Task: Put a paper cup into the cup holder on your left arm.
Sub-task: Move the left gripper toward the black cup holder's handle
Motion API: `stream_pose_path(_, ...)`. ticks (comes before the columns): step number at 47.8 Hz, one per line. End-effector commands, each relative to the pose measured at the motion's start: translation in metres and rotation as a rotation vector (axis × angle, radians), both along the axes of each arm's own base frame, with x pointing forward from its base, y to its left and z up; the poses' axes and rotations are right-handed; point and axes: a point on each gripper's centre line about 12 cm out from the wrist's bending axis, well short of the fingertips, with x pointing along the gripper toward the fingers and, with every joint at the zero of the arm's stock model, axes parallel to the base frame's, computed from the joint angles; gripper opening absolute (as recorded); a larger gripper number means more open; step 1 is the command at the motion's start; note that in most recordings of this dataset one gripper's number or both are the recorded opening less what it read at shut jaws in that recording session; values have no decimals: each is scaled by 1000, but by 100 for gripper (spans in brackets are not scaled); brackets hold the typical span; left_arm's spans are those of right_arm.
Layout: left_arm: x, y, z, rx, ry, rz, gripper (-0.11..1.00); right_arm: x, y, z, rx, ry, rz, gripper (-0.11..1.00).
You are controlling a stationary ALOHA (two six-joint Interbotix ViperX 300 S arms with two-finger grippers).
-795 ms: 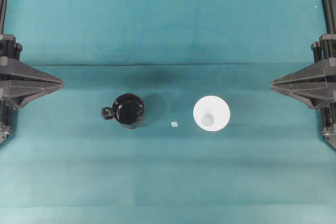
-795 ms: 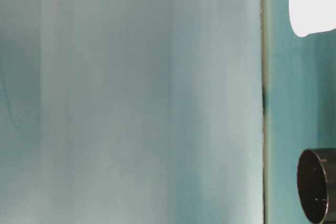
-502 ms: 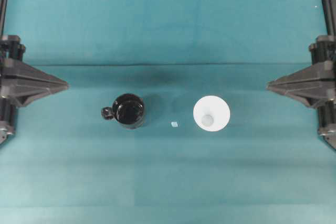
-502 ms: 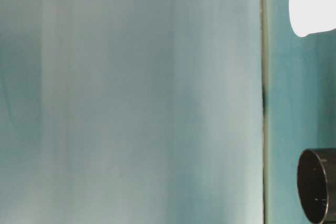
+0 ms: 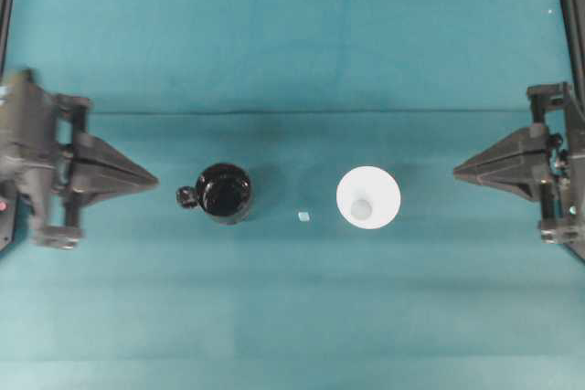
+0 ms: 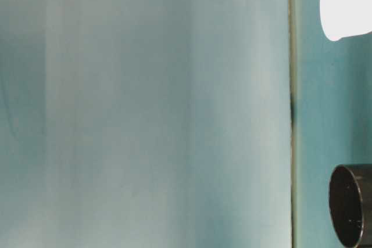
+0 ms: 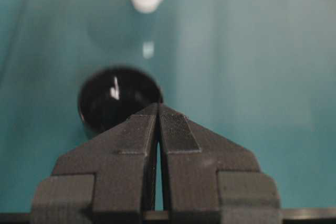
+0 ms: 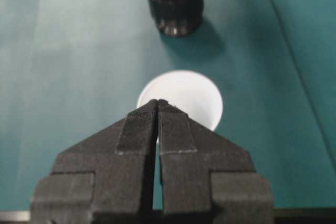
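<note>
Paper cup (image 5: 368, 197) upright between cup holder (image 5: 223, 193) and clenched right fingers (image 5: 460, 171), left fingers (image 5: 149, 179) clenched, both empty

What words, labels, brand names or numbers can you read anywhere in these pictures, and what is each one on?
None can be read.
White tapered paper cup: plain, no print.
Glossy black round cup holder: only glare spots, no lettering.
Small pale square scrap on the teal cloth: too small to tell.

Even, soft light; table-level and left wrist views blurred.
</note>
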Motion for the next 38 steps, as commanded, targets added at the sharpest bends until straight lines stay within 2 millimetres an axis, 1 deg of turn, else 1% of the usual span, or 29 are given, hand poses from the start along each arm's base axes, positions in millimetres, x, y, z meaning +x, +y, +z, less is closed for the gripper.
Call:
stream_pose_path(1,13,-1,-4,2,44,-3,4,6,0,3,18,5,-10,3)
stream_pose_path(6,20,-1,-17,3,127,-2,4,11,0,-3,19,35,-11,3)
stream_pose_path(12,23,-1,-31,5,229,-1,4,14,0,-8,19,58,-11,3)
stream_pose_path(27,20,4,-38,-1,262,18,5,16,0,-9,22,69,-13,3)
stream_pose_path(30,19,6,-39,-3,267,30,9,16,0,-9,24,67,-13,3)
stream_pose_path(32,18,8,-42,-9,275,38,14,16,0,-9,22,69,-13,3)
stream_pose_path(35,16,9,-45,-17,285,50,28,16,0,-9,24,67,-13,3)
stream_pose_path(38,14,10,-49,-26,297,58,47,16,0,-8,25,66,-12,3)
